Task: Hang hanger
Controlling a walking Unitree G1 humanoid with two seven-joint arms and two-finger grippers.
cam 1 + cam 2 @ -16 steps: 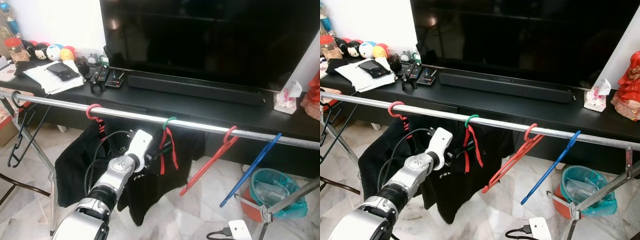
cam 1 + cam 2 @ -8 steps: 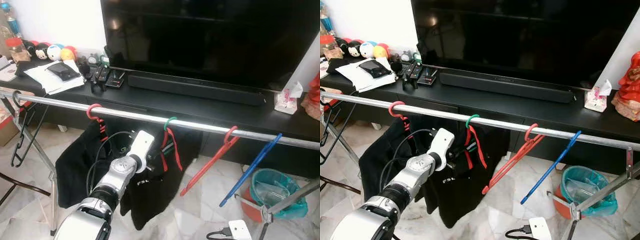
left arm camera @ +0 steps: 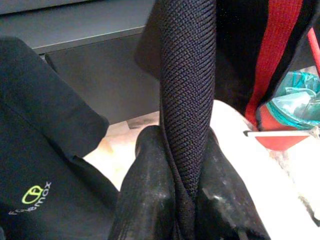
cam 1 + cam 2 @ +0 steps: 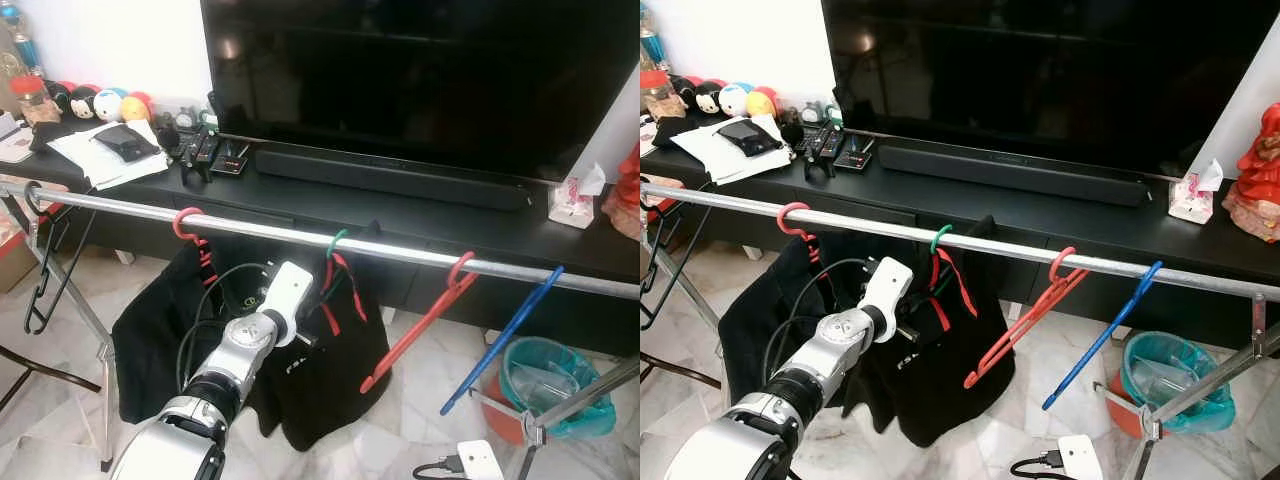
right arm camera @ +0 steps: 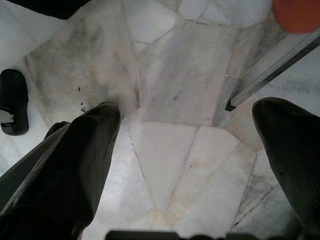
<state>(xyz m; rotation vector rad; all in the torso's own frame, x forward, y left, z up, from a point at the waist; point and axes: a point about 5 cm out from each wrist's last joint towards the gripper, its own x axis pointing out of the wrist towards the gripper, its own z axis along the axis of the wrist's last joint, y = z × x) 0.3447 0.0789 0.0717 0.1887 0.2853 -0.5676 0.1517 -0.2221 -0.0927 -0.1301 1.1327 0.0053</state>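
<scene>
Your left gripper (image 3: 182, 200) is clamped on the soft, limp black garment (image 4: 330, 370) under the green-hooked hanger (image 4: 336, 242); expect it to sag and slip, so grip the stiff hanger instead. Right gripper (image 5: 190, 165) hangs with fingers apart.

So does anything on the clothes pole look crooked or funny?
Yes. The red hanger and the blue hanger hang slanted and empty from the rail. The black shirt on the green hanger is bunched and pulled sideways where the left claw pinches its fabric.
</scene>
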